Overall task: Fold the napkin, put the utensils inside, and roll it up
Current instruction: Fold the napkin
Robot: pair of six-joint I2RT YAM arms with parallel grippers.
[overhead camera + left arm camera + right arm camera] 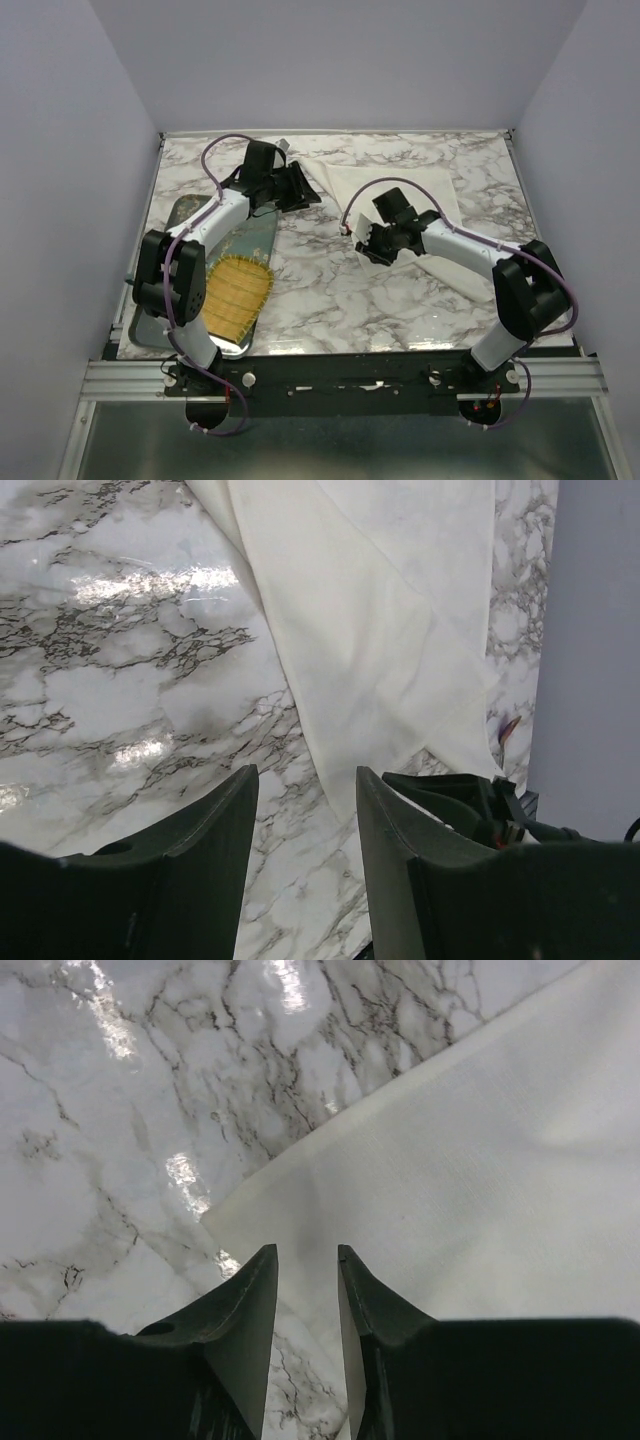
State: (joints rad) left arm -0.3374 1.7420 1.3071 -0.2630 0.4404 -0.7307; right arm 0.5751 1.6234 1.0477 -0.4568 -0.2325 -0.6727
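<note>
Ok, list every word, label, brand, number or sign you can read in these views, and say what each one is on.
None: no view shows any readable text.
The napkin, the marble table and the yellow mat carry no print or label.
The left gripper and the right gripper show plain dark fingers with no markings.

Left gripper (305, 780) gapes wide; right gripper (305, 1255) stands narrowly parted, both angled downward.
</note>
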